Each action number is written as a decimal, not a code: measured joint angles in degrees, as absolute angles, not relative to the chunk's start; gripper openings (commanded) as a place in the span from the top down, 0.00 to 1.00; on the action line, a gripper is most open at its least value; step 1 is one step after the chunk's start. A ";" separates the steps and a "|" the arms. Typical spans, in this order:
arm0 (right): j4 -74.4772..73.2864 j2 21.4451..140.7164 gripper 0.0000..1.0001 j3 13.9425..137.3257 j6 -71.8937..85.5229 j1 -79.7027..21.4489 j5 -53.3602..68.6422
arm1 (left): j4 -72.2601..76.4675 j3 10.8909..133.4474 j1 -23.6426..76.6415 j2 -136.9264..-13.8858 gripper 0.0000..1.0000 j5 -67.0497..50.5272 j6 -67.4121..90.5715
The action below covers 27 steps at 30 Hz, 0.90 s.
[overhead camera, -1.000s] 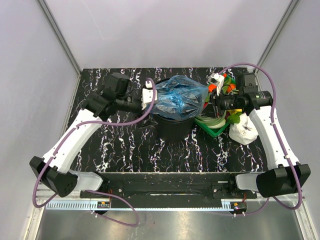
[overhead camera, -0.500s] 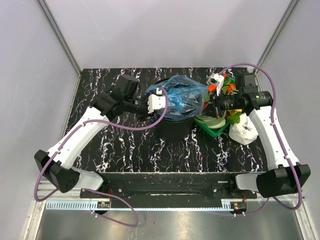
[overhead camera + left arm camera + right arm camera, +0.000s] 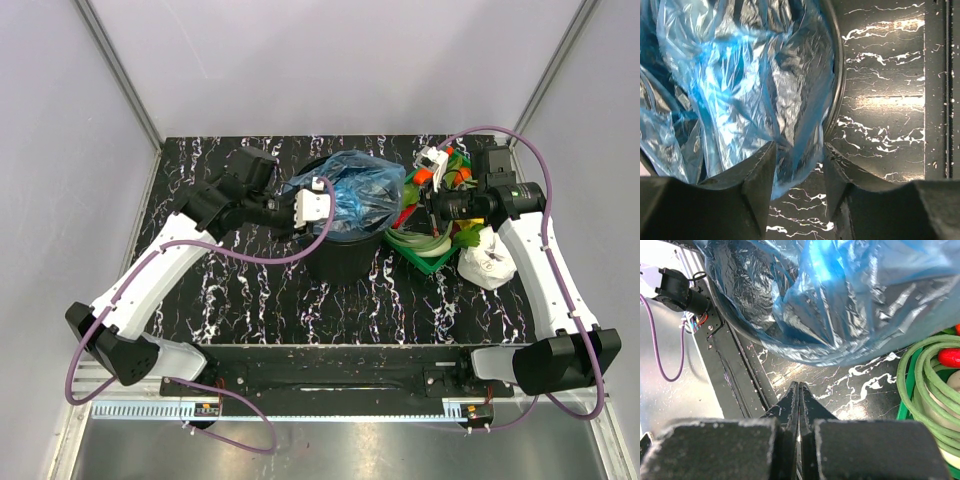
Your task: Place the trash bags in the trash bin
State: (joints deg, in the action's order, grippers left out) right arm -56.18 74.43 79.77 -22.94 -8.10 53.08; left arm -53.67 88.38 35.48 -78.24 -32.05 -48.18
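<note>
The blue translucent trash bag (image 3: 365, 185) sits crumpled in the mouth of the black trash bin (image 3: 340, 260), bulging above its rim. My left gripper (image 3: 328, 205) is at the bin's left rim, pushed into the bag's side. Seen from the left wrist, the jaws (image 3: 800, 150) stand open, with a loose fold of the bag (image 3: 740, 75) hanging between the tips, above the bin's rim (image 3: 838, 75). My right gripper (image 3: 428, 210) hovers just right of the bin, shut and empty (image 3: 799, 386), with the bag (image 3: 850, 300) bulging ahead of it.
A green tray (image 3: 432, 262) of vegetables stands right of the bin, under the right gripper; its edge (image 3: 902, 407) and coiled green stalks (image 3: 925, 370) show in the right wrist view. A white plastic lump (image 3: 488, 258) lies further right.
My left gripper turned slightly and partly closed at the bin's rim. The bag has shifted slightly left along with the bin. The right arm has stayed put.
</note>
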 measured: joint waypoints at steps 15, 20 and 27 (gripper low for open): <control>-56.18 74.43 1.00 78.76 -23.20 -8.10 53.01 | -55.92 89.27 36.40 -78.26 0.69 -35.38 -48.93; -56.18 74.43 1.00 78.61 -23.24 -8.10 52.99 | -56.38 89.27 36.73 -78.26 0.78 -35.38 -49.50; -56.18 74.43 1.00 78.39 -23.33 -8.12 52.80 | -56.58 89.60 36.84 -78.26 0.99 -35.42 -50.15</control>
